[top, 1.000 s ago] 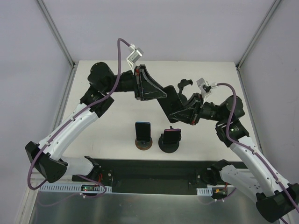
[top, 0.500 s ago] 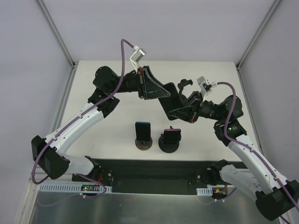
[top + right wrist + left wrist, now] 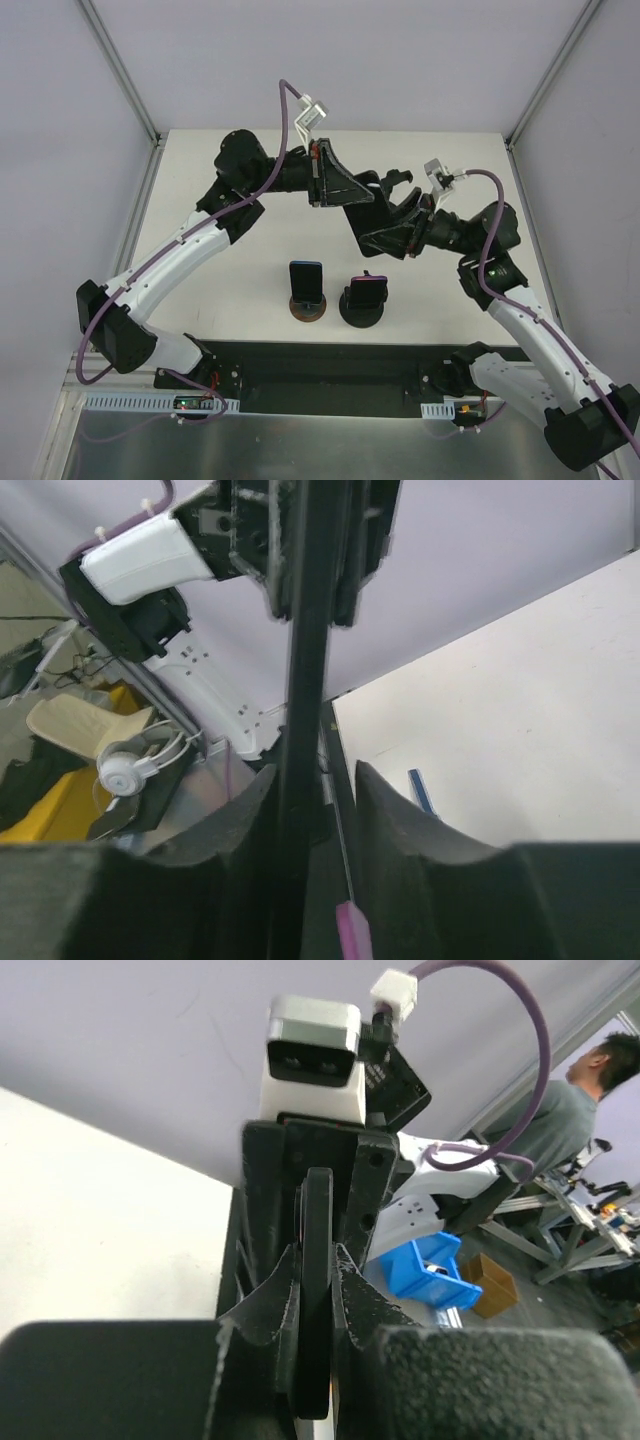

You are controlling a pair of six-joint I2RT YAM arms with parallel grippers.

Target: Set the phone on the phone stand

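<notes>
A black phone (image 3: 368, 218) hangs in the air over the middle of the table, between my two grippers. My left gripper (image 3: 368, 198) comes from the left and is shut on it. In the left wrist view the phone (image 3: 318, 1220) stands edge-on, pinched at the left gripper (image 3: 316, 1260). My right gripper (image 3: 372, 240) straddles the same phone from the right. In the right wrist view the phone (image 3: 303, 680) lies against one finger of the right gripper (image 3: 315, 772), with a gap to the other. A black forked stand (image 3: 395, 180) sits behind them, partly hidden.
Below the grippers, a blue-cased phone (image 3: 306, 280) stands on a brown round stand (image 3: 308, 310). A purple-cased phone (image 3: 366, 292) stands on a black round stand (image 3: 362, 316). The table's front edge and a black rail (image 3: 330, 365) run in front of them.
My left arm has swung right and its gripper has slid further along the phone toward the right gripper. The right arm has barely moved. The two phones on their stands are unchanged.
</notes>
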